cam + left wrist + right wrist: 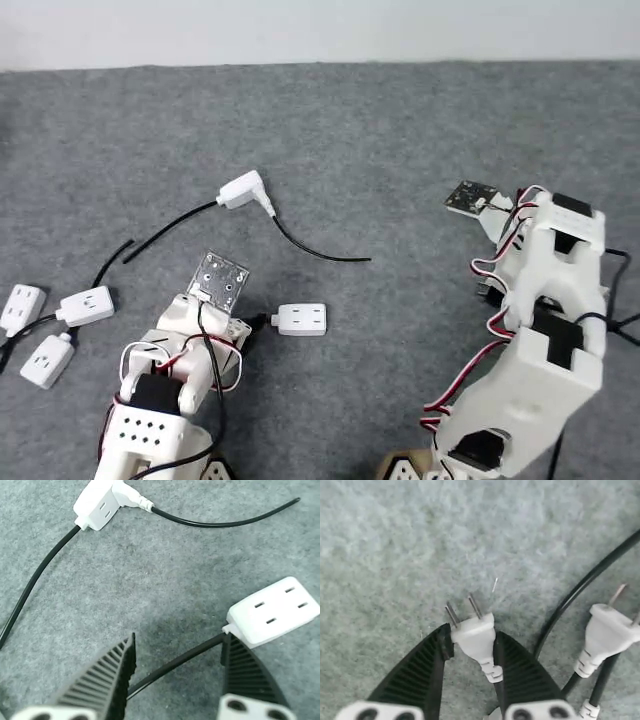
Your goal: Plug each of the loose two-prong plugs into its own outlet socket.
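high view looks down on a grey carpet [400,130] that covers the whole table. the right arm [540,330], the bulkiest thing here, stands at the near right and stretches toward the far side. the smaller left arm [170,390] sits at the near left.

a cluster of three white sockets [85,305] lies at the left edge, with black leads running off them. toward the far middle, a white plug-and-socket pair [243,190] lies already joined, a black lead trailing from each end. just right of the left arm lies a single outlet socket [300,319], slots facing up.

the left gripper [179,645] is released, its fingers spread wide on either side of that socket's black cord [175,662] without pinching it. one fingertip [230,645] sits just beside the socket body where the cord enters.

the right gripper [472,637] is clenched on a white two-prong plug [472,630], gripping it by the body with both prongs pointing away from the arm over the carpet. a second plug [607,630] lies just beside it on its own black lead, prongs pointing the same way.
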You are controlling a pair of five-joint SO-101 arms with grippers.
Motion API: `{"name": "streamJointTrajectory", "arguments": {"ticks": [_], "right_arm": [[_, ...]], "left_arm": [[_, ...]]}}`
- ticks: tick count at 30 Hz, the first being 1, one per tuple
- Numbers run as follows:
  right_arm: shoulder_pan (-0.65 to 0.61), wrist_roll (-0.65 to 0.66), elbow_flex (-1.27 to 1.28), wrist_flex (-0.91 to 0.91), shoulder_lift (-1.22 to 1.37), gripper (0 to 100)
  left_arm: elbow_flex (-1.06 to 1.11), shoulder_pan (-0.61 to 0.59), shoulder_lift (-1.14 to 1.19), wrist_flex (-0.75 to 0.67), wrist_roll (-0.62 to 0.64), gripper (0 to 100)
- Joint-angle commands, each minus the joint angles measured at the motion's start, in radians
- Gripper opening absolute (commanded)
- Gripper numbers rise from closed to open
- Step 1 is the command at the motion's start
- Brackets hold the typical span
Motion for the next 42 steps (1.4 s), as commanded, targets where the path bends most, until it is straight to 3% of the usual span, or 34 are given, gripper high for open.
{"name": "streamJointTrajectory", "arguments": {"ticks": [1,8,16,29,31,38,42], "right_arm": [[-0.033,0.009,-0.026,0.036,-0.065,0.9],[-0.213,-0.003,-0.023,0.179,-0.203,0.9],[-0.423,-0.137,-0.006,0.173,-0.225,0.9],[-0.501,-0.198,0.242,-0.074,-0.225,1.3],[-0.501,-0.195,0.253,-0.068,-0.225,4.4],[-0.503,-0.190,0.218,0.002,-0.246,30.9],[-0.495,-0.097,0.207,0.079,-0.271,30.6]], "left_arm": [[-0.005,0.006,-0.008,-0.025,-0.009,26],[-0.005,0.006,-0.008,-0.025,-0.009,26],[-0.004,0.006,-0.009,-0.025,-0.009,26],[-0.004,0.009,-0.011,-0.025,-0.009,26],[-0.004,0.009,-0.011,-0.025,-0.009,26],[-0.004,0.009,-0.011,-0.025,-0.008,26],[-0.004,0.009,-0.011,-0.025,-0.006,26]]}}
